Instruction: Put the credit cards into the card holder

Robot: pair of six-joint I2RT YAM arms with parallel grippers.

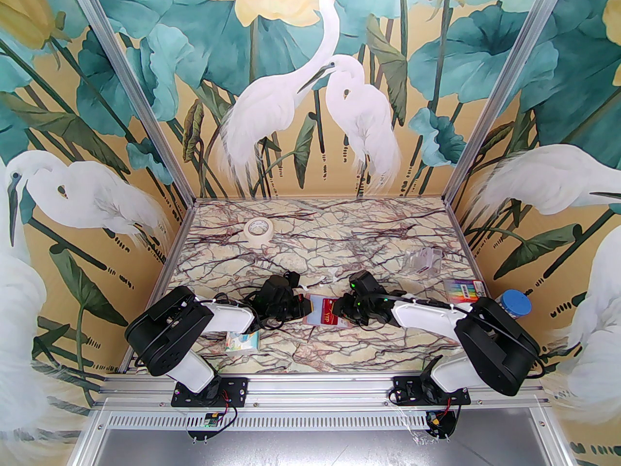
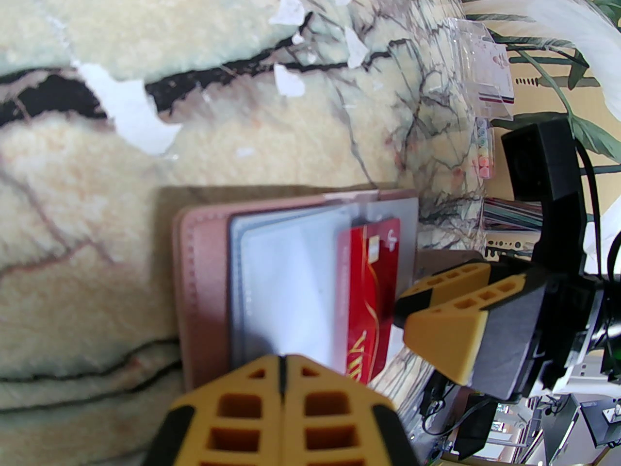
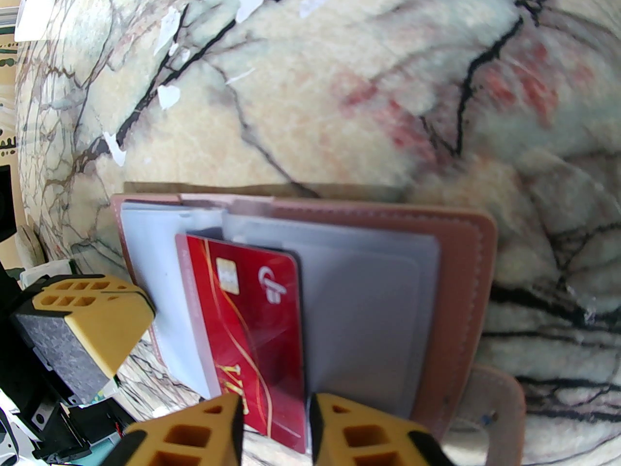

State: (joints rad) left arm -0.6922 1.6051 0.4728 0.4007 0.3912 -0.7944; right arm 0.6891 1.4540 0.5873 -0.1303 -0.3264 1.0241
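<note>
- Near the front middle of the worktop (image 1: 339,241), the dusty-pink card holder (image 3: 465,279) lies open, its pale blue-grey pockets facing up.
- A red credit card (image 3: 252,318) sits partway in one pocket with its near end sticking out. A dark edge shows behind it.
- The right claw (image 3: 274,406) is parted a little. Its tips straddle the card's protruding end, and no grip on the card is visible.
- The left claw (image 2: 284,362) is fully closed and empty, its tips over the holder's opposite edge.
- A cartoon-printed tissue pack (image 1: 242,342) lies under the left arm.
- A clear plastic box (image 1: 423,260) sits far right, and a roll of tape (image 1: 257,231) toward the back, left of centre.
</note>
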